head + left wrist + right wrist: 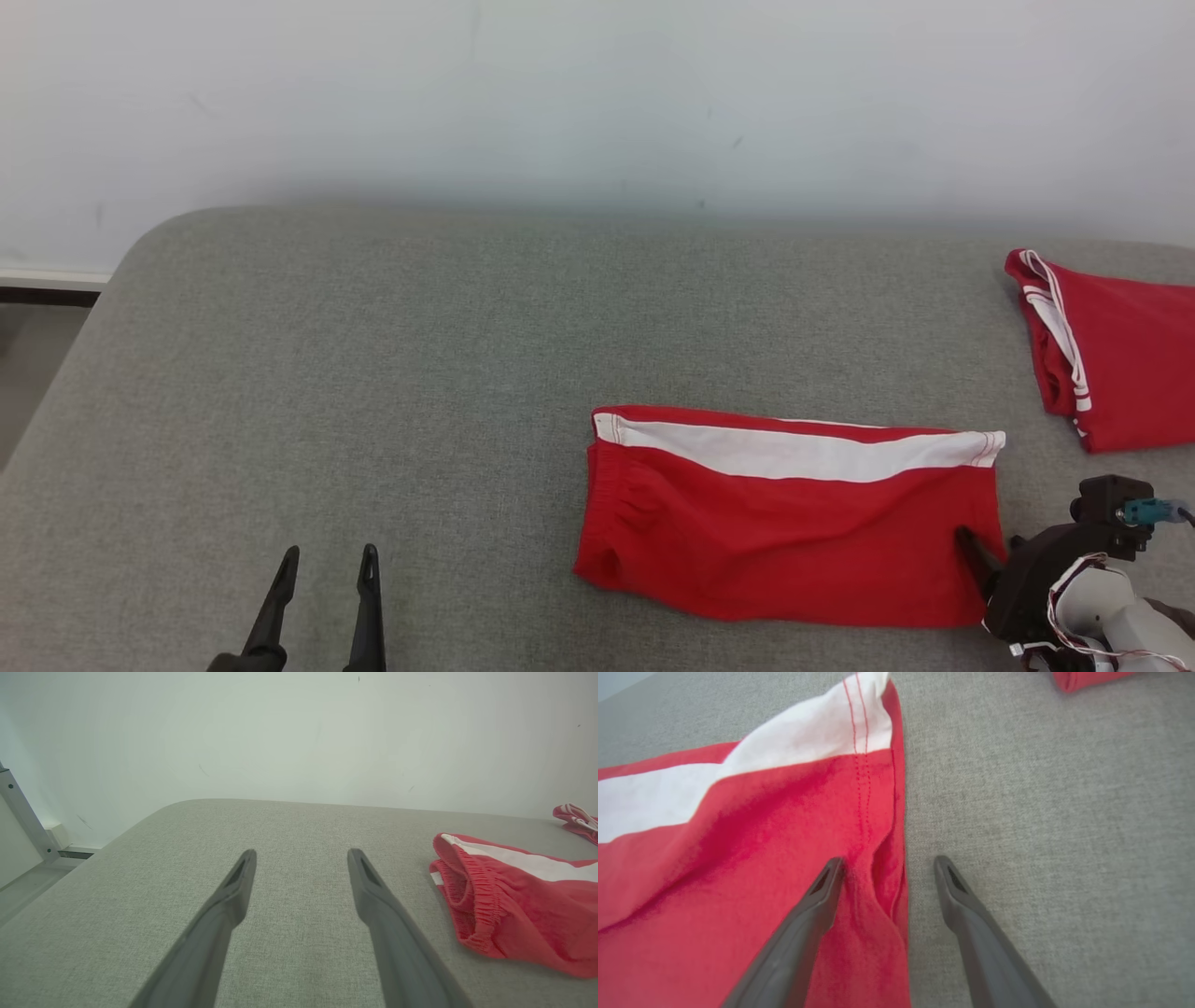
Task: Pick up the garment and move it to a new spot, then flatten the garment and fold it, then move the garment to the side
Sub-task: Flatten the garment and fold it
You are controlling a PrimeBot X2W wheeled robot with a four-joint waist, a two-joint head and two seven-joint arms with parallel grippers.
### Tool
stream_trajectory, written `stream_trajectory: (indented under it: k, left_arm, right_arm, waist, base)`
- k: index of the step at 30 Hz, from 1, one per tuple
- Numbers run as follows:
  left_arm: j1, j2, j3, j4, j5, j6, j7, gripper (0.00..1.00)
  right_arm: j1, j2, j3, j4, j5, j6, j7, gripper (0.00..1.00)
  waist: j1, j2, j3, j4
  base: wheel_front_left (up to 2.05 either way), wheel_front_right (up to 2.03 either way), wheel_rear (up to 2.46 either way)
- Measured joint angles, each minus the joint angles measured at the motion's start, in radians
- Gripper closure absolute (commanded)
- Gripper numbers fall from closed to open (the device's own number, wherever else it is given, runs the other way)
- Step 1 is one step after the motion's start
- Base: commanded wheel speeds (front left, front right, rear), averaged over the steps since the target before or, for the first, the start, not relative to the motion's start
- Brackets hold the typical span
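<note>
Grey cushion (373, 373) holds it all. Near left, the left gripper (330, 553) stands apart, empty. Near right, the right gripper (888, 861), spread too, straddles the right hem of the red shorts (784, 532). Farther right, another red garment (1120, 355) is cut off.

Matt red cloth garment (784, 523) on coarse-woven grey upholstery (373, 373).
</note>
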Motion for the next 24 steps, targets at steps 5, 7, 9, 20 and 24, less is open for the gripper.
stream_trajectory:
  k: [5,7,9,20,24]
  left_arm:
    - [-0.001,0.0,-0.004,0.005,0.009,0.0,0.0,0.0]
    - [-0.001,0.0,-0.003,0.005,0.009,0.002,0.0,0.0]
    - [0.001,0.0,0.001,0.007,0.009,0.002,0.0,0.0]
    - [0.012,0.0,0.016,0.018,0.035,-0.002,0.0,0.0]
    - [0.026,0.0,0.026,0.019,0.045,0.006,0.0,0.0]
  right_arm:
    - [-0.031,0.023,0.008,0.057,-0.008,0.0,-0.006,0.6]
    - [-0.037,0.027,0.018,0.066,0.001,0.0,-0.004,1.0]
    - [-0.039,0.029,0.03,0.073,0.007,0.0,-0.001,1.0]
    - [-0.055,-0.06,0.019,0.16,0.022,0.0,-0.042,1.0]
    - [-0.07,-0.06,0.022,0.149,0.039,0.0,-0.042,1.0]
  waist:
    - [0.0,0.0,0.001,0.008]
    - [0.0,0.0,-0.002,0.007]
    - [0.0,0.0,-0.005,0.004]
    - [0.0,0.0,-0.039,-0.023]
    - [0.0001,0.0,-0.048,-0.038]
  base:
    - [0.0,0.0,0.0]
    - [0.0,0.0,0.0]
    - [0.0,0.0,0.0]
    - [0.0,0.0,0.0]
    - [0.0,0.0,0.0]
